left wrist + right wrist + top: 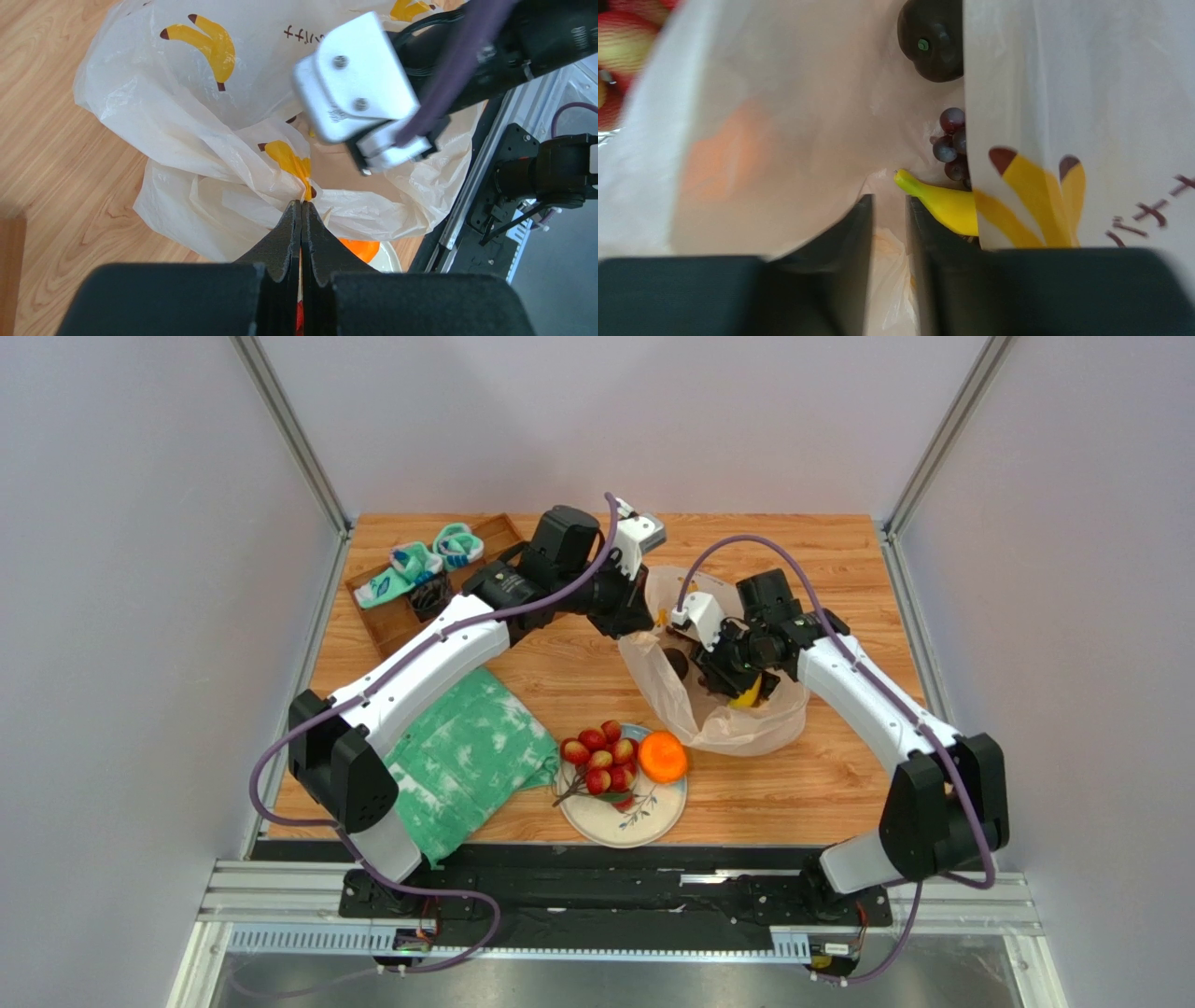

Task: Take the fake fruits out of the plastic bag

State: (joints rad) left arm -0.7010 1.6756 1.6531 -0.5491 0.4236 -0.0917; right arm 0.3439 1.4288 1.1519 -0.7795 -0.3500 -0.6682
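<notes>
As the left gripper (302,204) clamps tight on a gathered fold of the plastic bag (701,717), just below a printed banana motif, the right gripper (889,201) sits inside the bag's mouth. Its fingers stand a narrow gap apart, with only bag film showing between them. The bag lies crumpled on the right half of the wooden counter (828,574), between the two arms' wrists. Inside it, seen from the right wrist, a yellow banana (945,206) lies just right of the gripper's fingers, its tip pointing toward them. A dark purple grape bunch (952,147) rests just beyond the banana, and a dark round fruit (934,35) sits farther in. Outside the bag, a patterned plate (645,823) near the counter's front edge carries a cluster of small red balls (601,756) and an orange (662,756), the orange just beside the bag's near side. A green-white cloth (463,756) lies left of the plate, partly under the left arm.
</notes>
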